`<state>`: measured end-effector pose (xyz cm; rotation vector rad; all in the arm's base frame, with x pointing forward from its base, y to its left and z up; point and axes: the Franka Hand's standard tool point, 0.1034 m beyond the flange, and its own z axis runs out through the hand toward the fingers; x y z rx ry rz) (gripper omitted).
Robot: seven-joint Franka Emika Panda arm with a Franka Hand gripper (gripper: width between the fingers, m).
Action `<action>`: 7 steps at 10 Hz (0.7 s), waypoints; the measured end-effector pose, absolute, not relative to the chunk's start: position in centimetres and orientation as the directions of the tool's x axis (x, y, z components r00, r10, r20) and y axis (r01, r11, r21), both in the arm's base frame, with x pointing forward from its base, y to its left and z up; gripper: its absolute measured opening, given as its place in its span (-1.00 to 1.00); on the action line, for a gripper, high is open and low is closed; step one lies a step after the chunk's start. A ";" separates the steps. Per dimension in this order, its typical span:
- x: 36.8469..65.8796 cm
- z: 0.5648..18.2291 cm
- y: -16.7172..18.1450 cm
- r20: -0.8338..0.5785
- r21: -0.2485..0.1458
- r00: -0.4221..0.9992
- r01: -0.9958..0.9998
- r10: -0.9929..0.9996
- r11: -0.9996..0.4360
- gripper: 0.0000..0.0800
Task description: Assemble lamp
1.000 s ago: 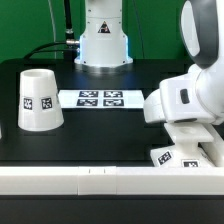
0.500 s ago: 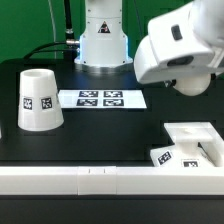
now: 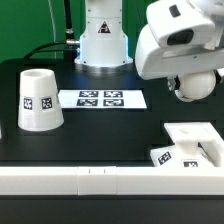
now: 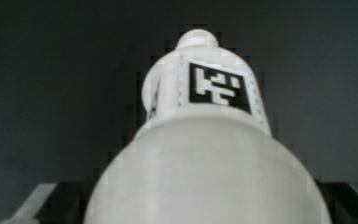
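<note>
My gripper (image 3: 192,80) is shut on the white round bulb (image 3: 197,87) and holds it in the air at the exterior view's upper right, above the flat stepped base (image 3: 190,135). In the wrist view the bulb (image 4: 202,160) fills the picture, with its tagged cylindrical neck (image 4: 208,85) pointing away over the dark table. The gripper (image 4: 197,215) shows only as dark edges on either side of the bulb's round body. The tapered shade (image 3: 38,98) stands wide end down at the exterior view's left, far from the gripper.
The marker board (image 3: 100,98) lies flat at the table's middle. The robot's white pedestal (image 3: 103,40) stands behind it. A white rail (image 3: 80,180) runs along the front edge. A small tag (image 3: 162,156) sits by the base's front.
The arm has risen from low over the base at the exterior view's lower right to the upper right, carrying the bulb up; the base is now uncovered.
</note>
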<state>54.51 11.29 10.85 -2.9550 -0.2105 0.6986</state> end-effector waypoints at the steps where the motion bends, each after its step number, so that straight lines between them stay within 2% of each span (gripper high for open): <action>1: 55.2 12.0 10.9 -0.385 -0.126 0.909 0.119 0.160 -0.985 0.45; 3: 56.7 14.5 10.4 -0.282 -0.120 0.947 0.128 0.157 -0.985 0.45; 4: 57.6 15.1 10.4 -0.201 -0.113 0.968 0.132 0.153 -0.985 0.45; 7: 58.0 14.7 10.1 0.025 -0.089 0.991 0.132 0.130 -0.987 0.45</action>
